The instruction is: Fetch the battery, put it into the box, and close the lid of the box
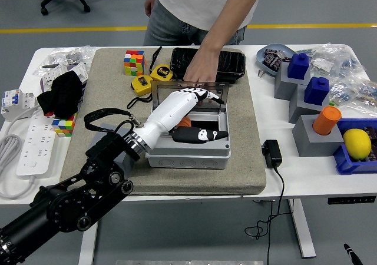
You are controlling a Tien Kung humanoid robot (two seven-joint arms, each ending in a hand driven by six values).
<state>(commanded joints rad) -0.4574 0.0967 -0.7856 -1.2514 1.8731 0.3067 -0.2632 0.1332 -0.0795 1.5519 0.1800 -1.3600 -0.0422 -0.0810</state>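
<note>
A grey box (188, 157) stands on the beige mat (106, 65) with its clear lid (218, 95) raised nearly upright at the back. An orange battery (185, 123) lies inside, partly hidden by my left hand (204, 113). That hand is white with black fingers and reaches over the box. Its fingers (200, 92) are stretched up against the lid's inner face and the thumb (200, 136) lies across the opening, holding nothing. A person's hand (200, 73) rests just behind the lid's top edge. My right arm is out of view.
A black case (231, 65) lies behind the box. Two yellow tape measures (143, 85), a colour cube (134, 62) and a black cloth (62, 94) sit to the left. A black adapter (271, 153), grey and blue blocks (306, 91), an orange cylinder (327, 119) and a lemon (356, 142) are on the right.
</note>
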